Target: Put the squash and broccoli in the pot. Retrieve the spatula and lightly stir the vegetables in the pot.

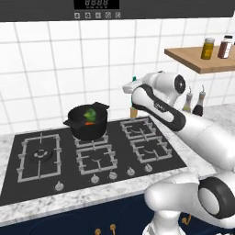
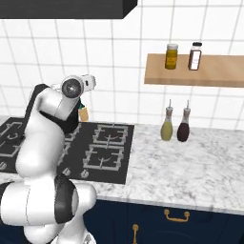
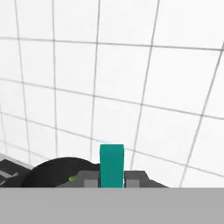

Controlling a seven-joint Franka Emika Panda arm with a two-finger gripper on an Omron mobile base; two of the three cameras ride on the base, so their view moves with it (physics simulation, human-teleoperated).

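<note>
Spatula clamped, pot off at nine

The gripper (image 3: 112,180) pinches the spatula (image 3: 111,164); the pot (image 1: 88,125), holding broccoli (image 1: 91,113) and squash (image 1: 89,122), sits at its nine o'clock.

Pot (image 1: 88,125): matte black, smooth walls.
Spatula (image 3: 111,165): smooth teal handle, plastic-looking; tan, wood-coloured blade (image 1: 133,112).
Hob (image 1: 27,181): glossy black surface under grey metal grates.
Counter (image 2: 190,167): polished grey-veined marble.
Shelf (image 2: 200,71): light, matt wood.
Wall (image 1: 41,69): glossy white tile.
Broccoli (image 1: 91,113): lumpy green.
</note>
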